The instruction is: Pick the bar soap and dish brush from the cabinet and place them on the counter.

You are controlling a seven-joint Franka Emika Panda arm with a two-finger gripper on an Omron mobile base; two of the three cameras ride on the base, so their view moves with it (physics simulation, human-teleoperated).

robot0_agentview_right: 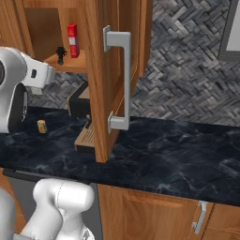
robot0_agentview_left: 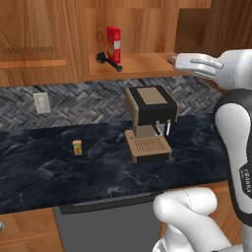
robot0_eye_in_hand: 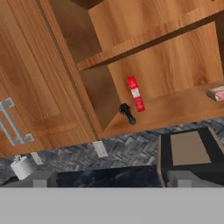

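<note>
1. Our claw (robot0_eye_in_hand: 105, 180) is spread wide with nothing in it. It hangs out in front of the cabinet (robot0_agentview_left: 44, 34), whose door stands wide open, so nothing is picked up yet.

2. The dish brush (robot0_agentview_left: 108, 61) lies on the cabinet shelf, just beside the tall red box (robot0_agentview_left: 113, 44). If we reach in carelessly, we think we may bump the box and tip it over onto the brush.

3. The brush has a thin handle. We think it may roll or slip out if the claw closes on it off the middle.

4. The bar soap (robot0_eye_in_hand: 216, 92) lies on the same shelf, well apart from the red box, near the shelf's other end. It is flat and low, so the claw may scrape the shelf or push the soap back instead of grabbing it.

5. The open door (robot0_agentview_right: 110, 79) sticks far out from the cabinet. Our arm may knock it when we swing in or out.

6. A coffee machine (robot0_agentview_left: 149, 123) sits on the desk (robot0_agentview_left: 59, 172) right under the cabinet shelf. If we drop something, it may land on the machine and bounce away.

7. A tiny orange block (robot0_agentview_left: 77, 147) also stands on the desk, away from the machine. We should not set things down on it.
</note>
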